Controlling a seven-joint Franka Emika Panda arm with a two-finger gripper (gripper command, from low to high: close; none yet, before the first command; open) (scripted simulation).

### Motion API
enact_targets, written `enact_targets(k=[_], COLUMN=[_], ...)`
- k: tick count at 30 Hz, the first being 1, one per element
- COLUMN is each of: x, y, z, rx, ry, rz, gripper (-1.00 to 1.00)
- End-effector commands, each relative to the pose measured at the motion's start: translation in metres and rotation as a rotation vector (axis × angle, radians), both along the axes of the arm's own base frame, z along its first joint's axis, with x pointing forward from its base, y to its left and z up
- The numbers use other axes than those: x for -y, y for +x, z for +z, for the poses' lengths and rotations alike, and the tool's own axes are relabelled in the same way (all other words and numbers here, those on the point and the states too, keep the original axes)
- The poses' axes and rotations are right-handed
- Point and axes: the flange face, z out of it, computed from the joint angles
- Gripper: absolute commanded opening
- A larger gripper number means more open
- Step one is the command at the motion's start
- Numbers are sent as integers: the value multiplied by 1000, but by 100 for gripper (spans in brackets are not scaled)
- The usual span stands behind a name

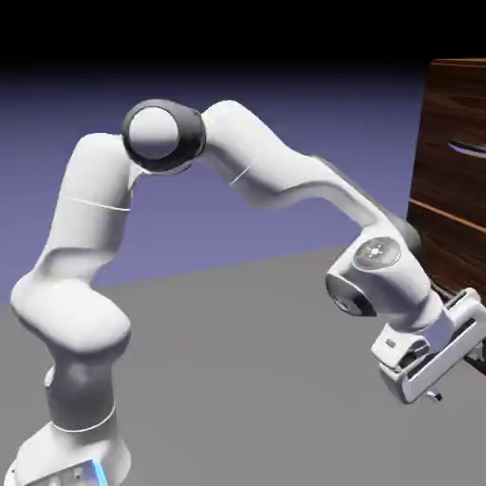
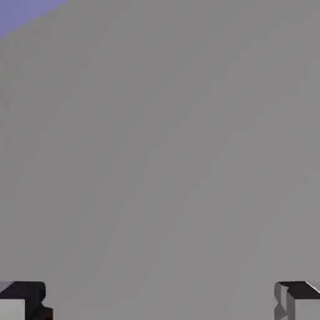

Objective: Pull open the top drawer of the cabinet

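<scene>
The cabinet [image 1: 457,95] stands at the right edge of the exterior view, dark wood grain, only partly in frame. Its top drawer [image 1: 439,166] looks flush with the front, and one end of its silver handle [image 1: 467,148] shows. A light seam separates it from the lower drawer [image 1: 439,242]. My gripper [image 1: 460,372] hangs low beside the cabinet's bottom part, well below the handle and tilted toward the table. It is open with nothing between the fingers. In the hand view the gripper [image 2: 160,303] shows only its fingertips [image 2: 299,301] far apart, over bare grey table [image 2: 160,156].
The grey table [image 1: 237,361] stretches from the robot's base to the cabinet. The arm arches from the lower left over it. A strip of violet backdrop [image 2: 25,11] shows in the hand view's top left corner.
</scene>
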Motion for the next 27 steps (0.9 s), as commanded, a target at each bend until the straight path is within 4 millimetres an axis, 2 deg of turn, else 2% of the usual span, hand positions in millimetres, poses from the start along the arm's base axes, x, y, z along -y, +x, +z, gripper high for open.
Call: enact_targets(k=[1,5,8,12,15,18,21,24,27], x=[5,16,15,-2,-29,-68,-121,-188,-266], y=[4,22,39,68,92,118,143,166,183], z=[3,25,47,83,113,142,169,189,202], rx=[22,128,225,372,489,606,717,816,896], ry=[-3,-24,-46,-72,-84,-87,-77,-52,-12], rz=[-34,-143,-195,-218,-200,-151,-72,35,166], gripper=[0,0,0,0,0,0,0,0,0])
